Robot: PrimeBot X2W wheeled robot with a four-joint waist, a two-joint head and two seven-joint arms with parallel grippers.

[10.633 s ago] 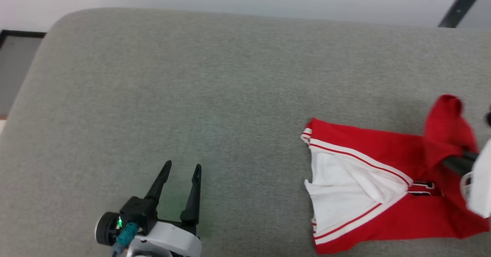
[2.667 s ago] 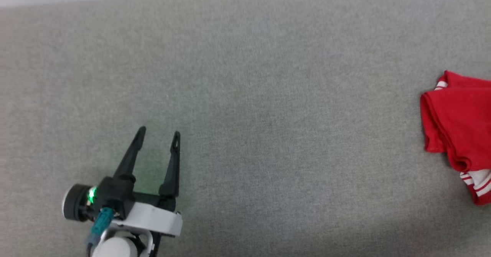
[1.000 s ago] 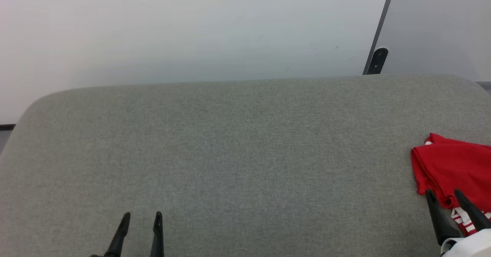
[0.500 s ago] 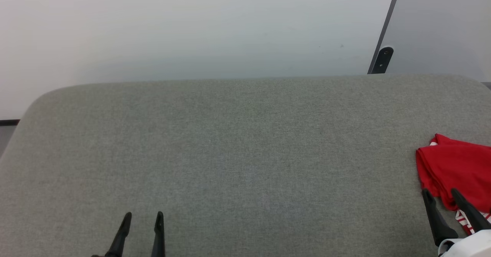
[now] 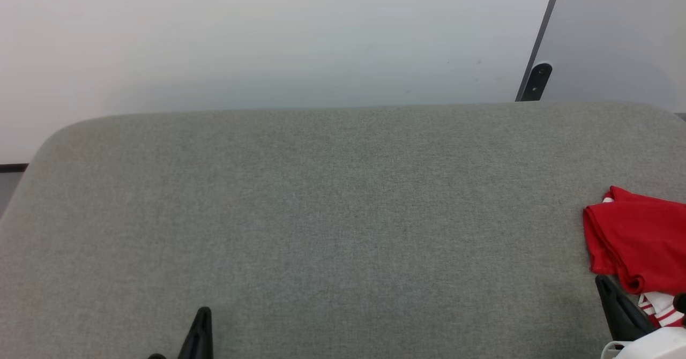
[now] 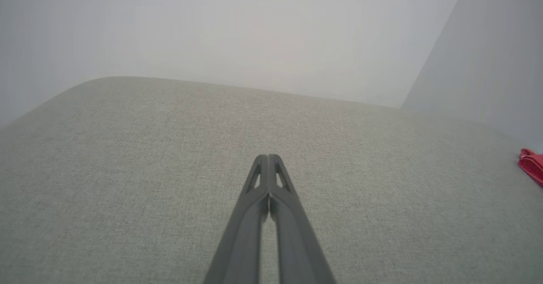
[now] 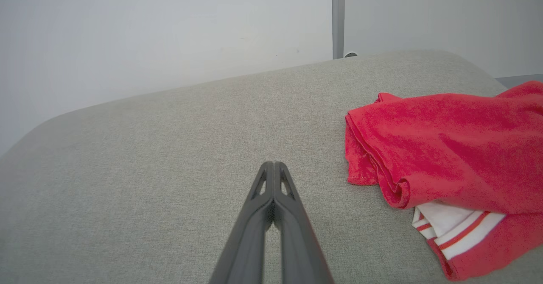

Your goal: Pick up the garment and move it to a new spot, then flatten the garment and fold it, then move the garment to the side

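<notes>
Left end effector (image 6: pixel 268 160): fingers pressed together, gripping nothing, well above the grey padded surface (image 6: pixel 127 148), pointing toward the top of the left wrist view. Right end effector (image 7: pixel 274 165): fingers also together, empty, tips near the left of the garment (image 7: pixel 445 148) and apart from it. In the head view the garment lies bunched at the right frame edge. Its rolled red fold faces left and its white striped trim lies at lower right. Its long axis cannot be determined, because the frame edge crops it.

garment (image 7: pixel 445 148): bright red, white panel, red-and-white striped trim.
cushion (image 5: pixel 321 214): heathered grey-green weave.
wall (image 5: pixel 268 37): plain pale grey-white.
bracket (image 5: pixel 537 77): black.
left gripper (image 6: pixel 268 159), right gripper (image 7: pixel 274 165): matte charcoal fingers.
</notes>
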